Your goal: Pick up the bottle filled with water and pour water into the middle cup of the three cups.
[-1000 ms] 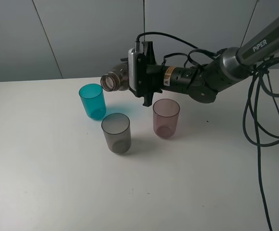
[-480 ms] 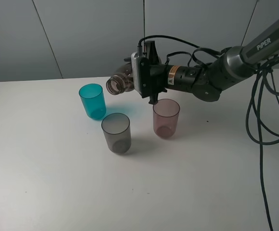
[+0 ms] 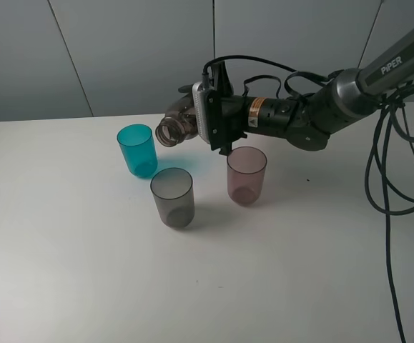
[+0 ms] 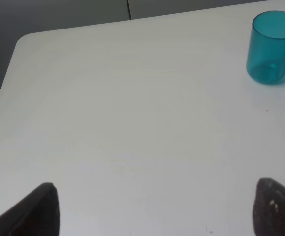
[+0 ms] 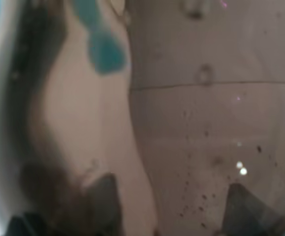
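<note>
Three translucent plastic tumblers stand upright on the white bench (image 3: 63, 250): a teal tumbler (image 3: 136, 148) at the left of the high view, a smoky grey tumbler (image 3: 172, 196) in the middle, nearest the camera, and a pinkish-mauve tumbler (image 3: 247, 174) at the right. We see the right claw (image 3: 196, 120) pinching a tall, smoky grey-brown translucent plastic bottle (image 3: 174, 127) round its body, in the air behind the tumblers. The bottle lies tipped almost flat, its wide open mouth sticking out past the claw toward the teal tumbler, above all three rims and touching none.

Only the right wrist view brings the bottle (image 5: 206, 123) close: its brownish wall fills the picture, dotted with small specks, a teal smear showing through. Only the left wrist view shows the left claw (image 4: 159, 209), its two dark tips spread wide over the bench, the teal tumbler (image 4: 274, 46) well apart from them. We cannot tell whether the bottle or any tumbler holds water.
</note>
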